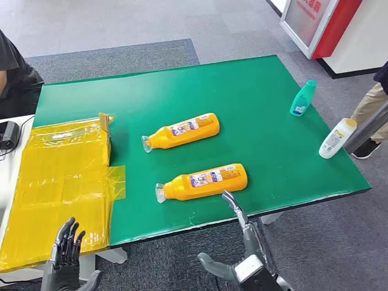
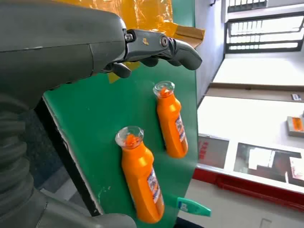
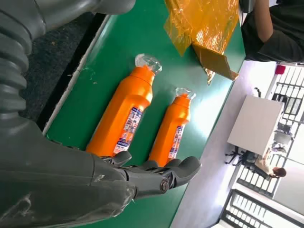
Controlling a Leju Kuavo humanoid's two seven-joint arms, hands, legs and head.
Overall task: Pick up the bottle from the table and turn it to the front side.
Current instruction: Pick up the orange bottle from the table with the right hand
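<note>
Head view: two orange bottles lie on their sides on a green table (image 1: 274,91). The nearer bottle (image 1: 201,182) lies close to the front edge, the farther bottle (image 1: 180,131) mid-table. The right hand (image 1: 245,239) hovers by the front edge, fingers apart, holding nothing. The left hand (image 1: 66,248) hangs empty, fingers loosely apart, over yellow plastic sheeting (image 1: 54,182) at the left edge.

Left wrist view: the left hand's fingers (image 2: 157,47) reach out empty above the table.

Right wrist view: the right hand's fingers (image 3: 161,173) stretch out just short of the nearer bottle.

Demo or lab hall: grey carpet tiles (image 1: 137,24), green worktable (image 1: 256,91), red-white display stand (image 1: 320,24).
</note>
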